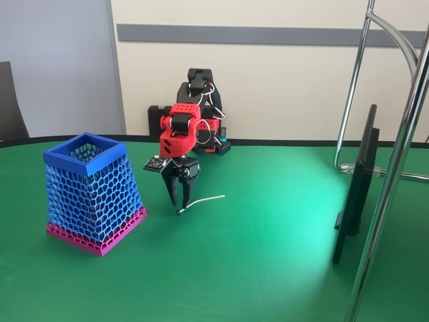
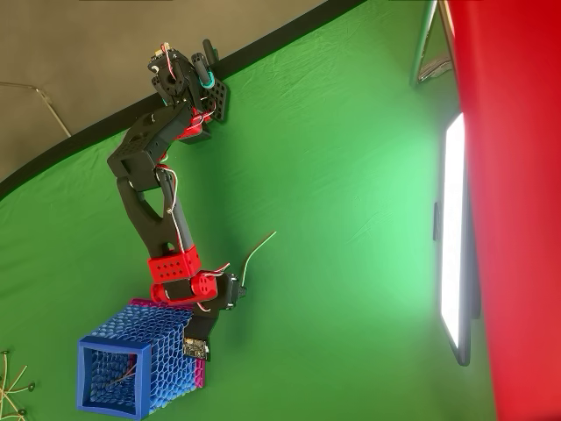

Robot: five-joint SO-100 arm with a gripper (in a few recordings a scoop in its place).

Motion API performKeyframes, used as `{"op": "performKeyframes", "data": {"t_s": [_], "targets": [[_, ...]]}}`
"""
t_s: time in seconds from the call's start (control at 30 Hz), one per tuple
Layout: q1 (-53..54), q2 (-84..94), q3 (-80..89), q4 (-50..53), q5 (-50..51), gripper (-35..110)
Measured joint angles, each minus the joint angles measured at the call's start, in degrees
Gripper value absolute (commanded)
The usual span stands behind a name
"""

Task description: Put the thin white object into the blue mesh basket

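Looking across your scene from the biggest thing down, you have a green table (image 1: 268,268) running back to a dark curved edge, with a pale wall (image 1: 281,80) and its grey strip behind. At the right in the fixed view, chrome stand tubes (image 1: 402,134) rise beside a flat dark screen (image 1: 358,184) seen edge-on; the overhead view shows that screen glowing white.

Your blue mesh basket (image 1: 90,191) stands upright at the left of the fixed view, magenta band at its base, open top facing up. Just beside it is the red and black arm (image 1: 181,131), folded forward from its base by the table's far edge and pointing down.

Your gripper (image 1: 181,194) hangs tips-down, near the table, its black fingers parted a little. The thin white object (image 1: 204,200) lies on the green surface, its dark-tipped end by the fingertips, the rest curving away to the right. You cannot tell whether the fingers touch it.
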Motion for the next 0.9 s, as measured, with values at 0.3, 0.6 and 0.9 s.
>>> {"op": "performKeyframes", "data": {"t_s": [0.3, 0.6, 0.9], "targets": [[-1.0, -3.5, -3.4, 0.0, 1.1, 16], [-1.1, -4.5, -4.7, 0.0, 1.1, 11], [-1.1, -4.6, -4.7, 0.0, -1.3, 1]]}}
